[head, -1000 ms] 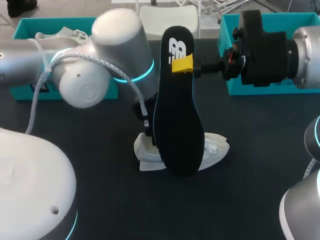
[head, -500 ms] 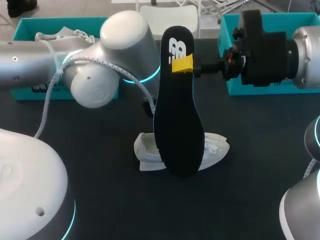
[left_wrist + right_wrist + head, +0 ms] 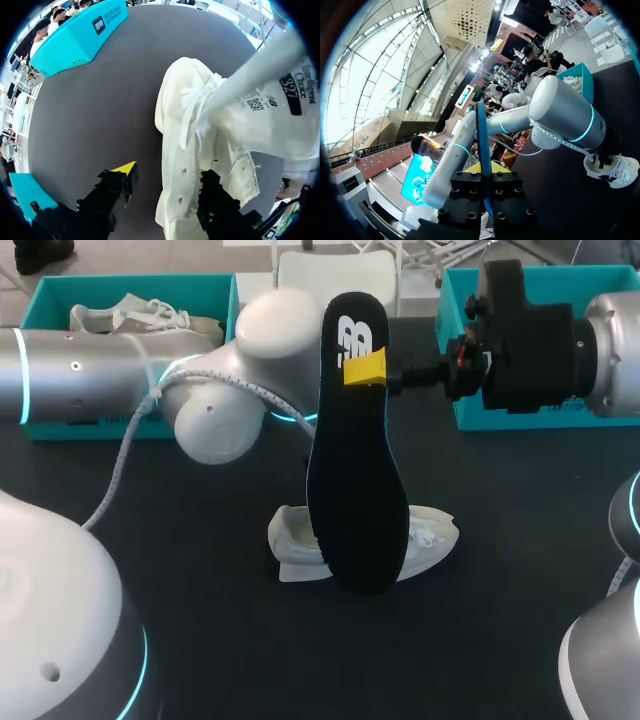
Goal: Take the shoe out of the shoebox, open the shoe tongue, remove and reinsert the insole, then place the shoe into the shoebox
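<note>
Robot arms at work on a sneaker: a white shoe (image 3: pixel 430 535) lies on the dark table (image 3: pixel 200 580), out of its box, at the middle of the work area. In front of it the black insole (image 3: pixel 355 480) stands upright in the air, and in the head view its lower end covers the shoe's middle. The right gripper (image 3: pixel 365 368) clamps the insole's upper end from both sides with its yellow-tipped fingers. The right wrist view shows the insole edge-on between them.

The left gripper (image 3: pixel 167 175) is down at the shoe, fingers spread and grasping nothing. One yellow-tipped finger (image 3: pixel 122 172) stands clear of the shoe over bare table, while the shoe's edge partly hides the other finger (image 3: pixel 215 192). Ahead of this gripper, the insole's pale, printed underside hangs close by the shoe.

The left arm (image 3: pixel 240 380) reaches in from the left, its elbow joint just beside the insole. Farther back, the left teal shoebox (image 3: pixel 50 295) holds a second shoe (image 3: pixel 125 315). The right teal shoebox (image 3: pixel 610 278) stands behind the right arm (image 3: pixel 560 340).
</note>
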Tool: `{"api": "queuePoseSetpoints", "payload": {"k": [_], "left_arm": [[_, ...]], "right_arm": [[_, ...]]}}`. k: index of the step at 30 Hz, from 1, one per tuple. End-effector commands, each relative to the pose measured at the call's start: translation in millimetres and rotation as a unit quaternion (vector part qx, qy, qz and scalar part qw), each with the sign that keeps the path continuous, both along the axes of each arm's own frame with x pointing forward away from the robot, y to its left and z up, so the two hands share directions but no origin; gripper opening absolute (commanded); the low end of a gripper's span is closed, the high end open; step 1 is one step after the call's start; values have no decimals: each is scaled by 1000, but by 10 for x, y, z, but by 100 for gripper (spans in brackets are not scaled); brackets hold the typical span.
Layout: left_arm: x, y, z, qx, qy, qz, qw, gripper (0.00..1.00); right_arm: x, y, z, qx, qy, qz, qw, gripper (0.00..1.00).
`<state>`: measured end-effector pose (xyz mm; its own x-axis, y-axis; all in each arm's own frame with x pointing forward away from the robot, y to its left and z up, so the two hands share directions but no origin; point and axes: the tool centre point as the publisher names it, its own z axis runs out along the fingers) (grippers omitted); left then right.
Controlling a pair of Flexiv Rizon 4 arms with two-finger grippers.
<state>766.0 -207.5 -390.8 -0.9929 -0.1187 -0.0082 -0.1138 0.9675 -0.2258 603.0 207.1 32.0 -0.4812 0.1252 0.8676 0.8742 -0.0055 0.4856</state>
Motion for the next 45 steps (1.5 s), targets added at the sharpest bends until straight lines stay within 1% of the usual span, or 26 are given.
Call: {"api": "queuePoseSetpoints", "payload": {"k": [1, 2, 4, 5, 6, 10, 15, 18, 21, 23, 24, 25, 28, 31, 45], "left_arm": [[-7, -41, -59, 3, 5, -2, 1000, 48], [-9, -45, -70, 6, 7, -1, 1000, 45], [-10, -46, -84, 13, 12, -4, 1000, 27], [-10, -45, -87, 16, 15, -5, 1000, 15], [-11, -40, -90, 16, 15, -6, 1000, 0], [-25, -7, -83, 25, 23, -15, 999, 0], [-2, 37, 11, 16, 51, -46, 997, 0], [39, 44, 93, 13, 98, -85, 991, 0], [69, 42, 192, 22, 151, -153, 976, 0], [92, 49, 252, 34, 191, -208, 959, 0], [105, 50, 285, 30, 219, -223, 949, 0], [131, 42, 305, 39, 236, -227, 944, 0], [167, 33, 374, 49, 267, -249, 930, 0], [132, 66, 496, 43, 254, -282, 924, 0], [132, 66, 496, 43, 254, -282, 924, 0]], "right_arm": [[-33, 51, 11, 0, 1, -5, 1000, 0], [-33, 51, 11, 0, 1, -5, 1000, 0], [-33, 51, 11, 0, 1, -5, 1000, 0], [-33, 51, 11, 0, 1, -5, 1000, 0], [-33, 51, 11, 0, 1, -5, 1000, 0], [-33, 51, 11, 0, 1, -5, 1000, 0], [-33, 51, 11, 0, 1, -5, 1000, 0], [-33, 51, 11, 0, 1, -5, 1000, 0], [-33, 51, 11, 0, 1, -5, 1000, 0], [-33, 51, 11, 0, 1, -5, 1000, 0], [-33, 51, 11, 0, 1, -5, 1000, 0], [-33, 51, 11, 0, 1, -5, 1000, 0], [-33, 51, 11, 0, 1, -5, 1000, 0], [-33, 51, 11, 0, 1, -5, 1000, 0], [-33, 51, 11, 0, 1, -5, 1000, 0]]}}
